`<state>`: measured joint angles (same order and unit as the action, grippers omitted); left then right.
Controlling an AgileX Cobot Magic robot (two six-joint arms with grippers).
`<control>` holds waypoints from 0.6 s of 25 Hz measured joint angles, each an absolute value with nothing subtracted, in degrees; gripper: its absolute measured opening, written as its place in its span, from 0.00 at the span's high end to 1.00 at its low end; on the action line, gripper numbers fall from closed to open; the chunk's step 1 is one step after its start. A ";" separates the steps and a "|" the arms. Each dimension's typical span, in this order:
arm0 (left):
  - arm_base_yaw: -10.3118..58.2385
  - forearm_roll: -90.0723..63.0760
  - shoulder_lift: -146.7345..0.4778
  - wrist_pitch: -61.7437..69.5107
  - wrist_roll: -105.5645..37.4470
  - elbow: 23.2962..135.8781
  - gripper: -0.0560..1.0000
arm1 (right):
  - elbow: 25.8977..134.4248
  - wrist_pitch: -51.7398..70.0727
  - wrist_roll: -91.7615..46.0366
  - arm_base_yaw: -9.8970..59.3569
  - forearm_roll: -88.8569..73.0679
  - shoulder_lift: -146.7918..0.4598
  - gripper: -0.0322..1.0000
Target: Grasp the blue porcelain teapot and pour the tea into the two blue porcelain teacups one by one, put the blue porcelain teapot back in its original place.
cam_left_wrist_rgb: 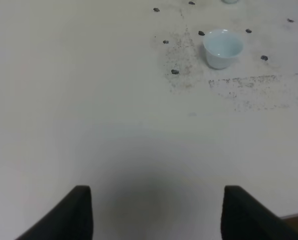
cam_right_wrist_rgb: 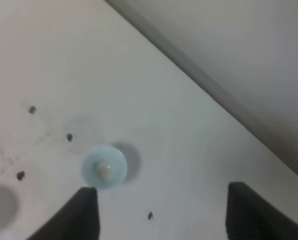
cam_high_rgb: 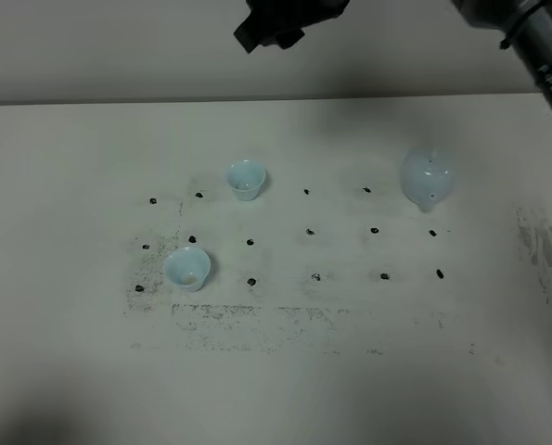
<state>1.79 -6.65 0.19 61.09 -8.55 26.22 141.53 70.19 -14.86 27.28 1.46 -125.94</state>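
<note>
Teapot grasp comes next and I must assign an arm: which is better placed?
Right. The teapot stands at the right of the table, and the right gripper is nearer to it than the left. The left wrist view lacks it, showing a distant teacup.

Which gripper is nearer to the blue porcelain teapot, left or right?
Right. The right gripper hangs nearer to the blue porcelain teapot; the left gripper is over the table, facing a teacup, teapot out of view.
</note>
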 joint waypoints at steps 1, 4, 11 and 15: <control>1.79 -6.65 0.19 61.09 -8.55 26.22 0.41 | 141.53 70.19 -14.59 27.73 2.27 -126.53 0.42; 1.79 -6.65 0.19 61.09 -8.55 26.22 0.41 | 141.53 70.19 -14.24 27.84 3.61 -128.46 0.42; 1.79 -6.65 0.19 61.09 -8.55 26.22 0.41 | 141.53 70.08 -14.24 24.67 4.97 -134.63 0.42; 1.79 -6.65 0.19 61.09 -8.55 26.22 0.41 | 141.48 70.08 -14.24 21.49 7.91 -138.52 0.42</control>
